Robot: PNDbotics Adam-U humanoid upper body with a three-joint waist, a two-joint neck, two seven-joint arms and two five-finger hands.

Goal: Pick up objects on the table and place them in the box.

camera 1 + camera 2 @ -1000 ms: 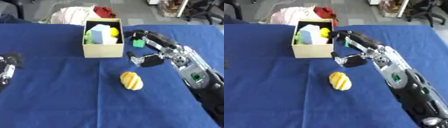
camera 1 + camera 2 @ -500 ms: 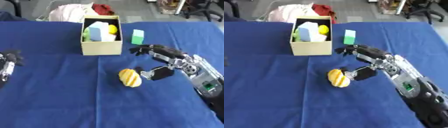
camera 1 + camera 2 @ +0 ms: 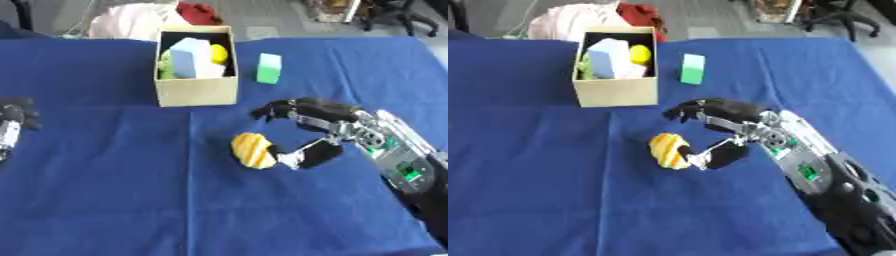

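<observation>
Centrally, on a blue-covered tabletop [image 3: 105,190], the right robot hand [image 3: 325,131] reaches in from the right with its fingers spread and relaxed, its thumb tip touching the right side of a yellow striped oval object [image 3: 253,150] that lies on the cloth. Behind it a cream cardboard box [image 3: 196,90] stands open, holding a pale blue block, a yellow ball and something green, and a green block [image 3: 269,68] stands upright just right of the box. Far left, the left robot hand [image 3: 15,120] rests at the picture's edge with its dark fingers uncurled and holding nothing.
</observation>
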